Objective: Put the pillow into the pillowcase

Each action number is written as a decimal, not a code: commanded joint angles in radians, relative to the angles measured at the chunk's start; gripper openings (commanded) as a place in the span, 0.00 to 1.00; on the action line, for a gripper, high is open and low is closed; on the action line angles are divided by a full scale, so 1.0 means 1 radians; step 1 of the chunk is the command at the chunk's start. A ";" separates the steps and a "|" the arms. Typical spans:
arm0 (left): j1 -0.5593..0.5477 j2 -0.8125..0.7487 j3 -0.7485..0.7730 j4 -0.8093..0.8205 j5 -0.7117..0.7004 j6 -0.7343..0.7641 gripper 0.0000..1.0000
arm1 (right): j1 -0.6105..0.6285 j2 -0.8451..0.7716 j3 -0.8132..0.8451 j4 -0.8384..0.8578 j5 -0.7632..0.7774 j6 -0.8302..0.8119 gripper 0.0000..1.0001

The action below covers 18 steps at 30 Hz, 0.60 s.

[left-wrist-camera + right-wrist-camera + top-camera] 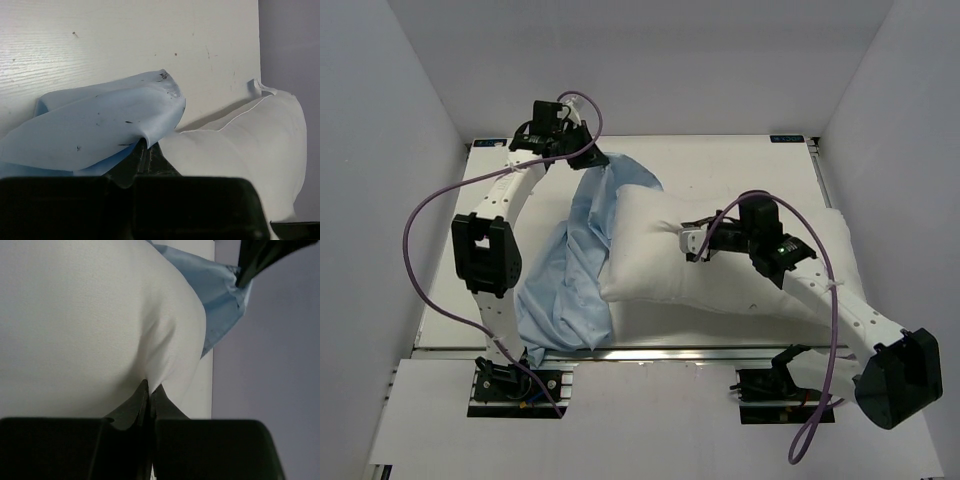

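Your right fingers (132, 407) pinch a fold of the pillow (720, 265); your left fingers (150, 162) grip the pillowcase (565, 285) hem, raised. Pillow is held partly off the surface (720, 160), one end at the opening, nearly all outside: insertion seems barely begun.

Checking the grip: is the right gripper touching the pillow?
Touching: the right wrist view shows the right gripper shut on a fold of the pillow.

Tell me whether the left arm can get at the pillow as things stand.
Likely yes for reach: the pillow lies beside the left gripper, nothing between; but that gripper is shut on the pillowcase, so it must let go first.
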 commanded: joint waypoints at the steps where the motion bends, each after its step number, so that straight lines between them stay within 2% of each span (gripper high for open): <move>1: -0.026 0.029 0.082 -0.001 0.058 -0.002 0.00 | 0.019 0.015 0.053 0.060 -0.087 -0.144 0.00; 5: -0.050 0.096 0.156 0.001 0.084 -0.013 0.00 | 0.027 0.060 0.070 0.043 -0.084 -0.206 0.00; 9: -0.065 0.136 0.184 0.002 0.099 -0.016 0.00 | 0.024 0.130 0.099 0.092 0.029 -0.217 0.00; 12: -0.066 0.152 0.176 -0.012 0.084 -0.010 0.00 | -0.013 0.212 0.191 0.133 0.109 -0.183 0.00; 18: -0.063 0.179 0.204 -0.035 0.027 -0.010 0.00 | -0.094 0.276 0.271 0.139 0.085 -0.260 0.00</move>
